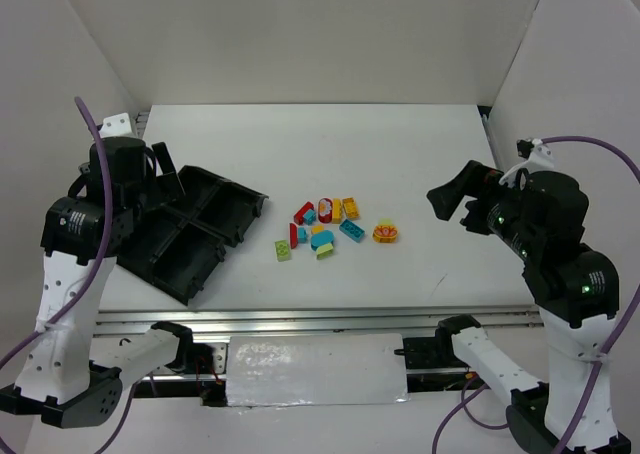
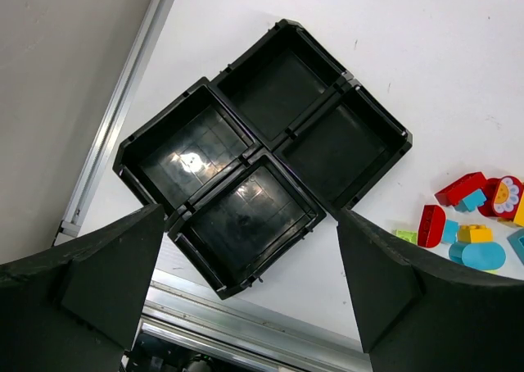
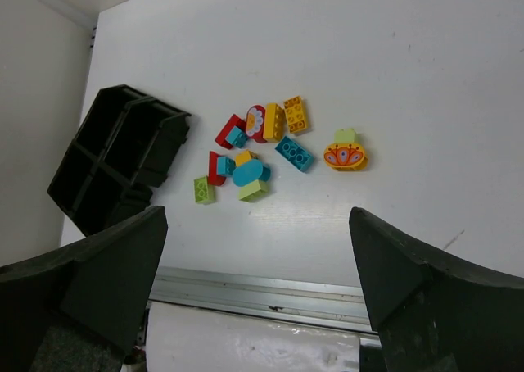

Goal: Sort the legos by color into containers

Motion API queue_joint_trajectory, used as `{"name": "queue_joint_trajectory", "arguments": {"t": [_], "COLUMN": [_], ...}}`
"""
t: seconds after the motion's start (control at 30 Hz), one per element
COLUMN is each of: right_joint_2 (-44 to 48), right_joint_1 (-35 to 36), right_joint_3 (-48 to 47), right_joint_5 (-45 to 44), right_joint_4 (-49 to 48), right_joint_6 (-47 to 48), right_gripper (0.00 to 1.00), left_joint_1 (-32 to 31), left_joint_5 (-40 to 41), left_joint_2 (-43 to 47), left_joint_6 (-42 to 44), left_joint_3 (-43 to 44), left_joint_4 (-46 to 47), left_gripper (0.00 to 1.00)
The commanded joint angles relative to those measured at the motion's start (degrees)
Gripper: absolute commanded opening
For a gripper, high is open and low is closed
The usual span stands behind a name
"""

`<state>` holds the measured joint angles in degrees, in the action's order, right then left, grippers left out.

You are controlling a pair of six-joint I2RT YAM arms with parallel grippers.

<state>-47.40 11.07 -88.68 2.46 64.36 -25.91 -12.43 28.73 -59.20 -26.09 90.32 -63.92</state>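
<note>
We are starting with the white table (image 1: 400,154), which is carrying everything. On its left side the black tray (image 2: 266,147) is lying corner-on to the arms. Its four containers (image 2: 282,89), the square compartments around the cross-shaped divider, are all showing bare black floors, with no brick lying in any of them. The left gripper (image 2: 250,224) is hovering above that tray with its fingers spread wide and nothing between them. The right gripper (image 3: 255,224) is hanging over the right side of the table, its fingers likewise standing wide apart and holding nothing. The legos (image 3: 247,172) are lying in a loose cluster on the table, right of the tray and between the two arms. Their colours are mixed, with red, cyan, orange-yellow and lime pieces touching or sitting just beside one another. One lime brick (image 3: 203,190) is sitting at the edge nearest the tray, and an orange piece (image 3: 345,155) with a red pattern is lying a little apart on the right. We are judging the sorting as not yet begun: every brick is waiting to be picked up, and each colour is needing a compartment
</note>
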Motion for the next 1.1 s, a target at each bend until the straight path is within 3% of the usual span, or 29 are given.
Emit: {"name": "queue_joint_trajectory", "arguments": {"t": [0.0,0.2,0.33,0.43,0.5,0.7,1.07], "right_joint_2": [-0.2,-0.6,-6.3,-12.4,-20.5,-39.5,-64.7], "right_joint_1": [0.2,0.1,1.1,5.6,7.4,13.4,14.0], "right_joint_3": [0.5,6.7,13.7,17.1,15.6,10.7,-1.8], "right_joint_5": [0.4,5.1,12.0,6.7,1.5,-9.9,-4.3], "right_joint_4": [-2.4,-7.0,-13.4,-18.2,-18.4,-20.9,-22.3], "right_joint_6": [0.0,-0.4,-1.4,-2.0,-0.7,1.4,7.5], "right_gripper": [1.0,0.99,1.0,0.92,0.8,0.73,0.59], "left_joint_1": [-0.3,-0.3,-0.3,-0.3,-0.3,-0.2,-0.3], "left_joint_5": [0.9,0.1,-2.3,-4.2,-6.0,-8.4,-7.4], "left_joint_2": [0.8,1.2,1.3,1.5,1.8,3.1,2.8], "left_joint_6": [-0.4,-0.5,-0.2,-0.5,-0.9,-1.1,0.0], "left_joint_3": [-0.2,-1.2,-2.6,-3.5,-4.1,-7.3,-9.7], "left_joint_4": [0.8,1.3,2.0,1.8,1.6,1.1,-0.1], "left_gripper": [1.0,1.0,1.0,1.0,0.99,1.0,1.0]}}
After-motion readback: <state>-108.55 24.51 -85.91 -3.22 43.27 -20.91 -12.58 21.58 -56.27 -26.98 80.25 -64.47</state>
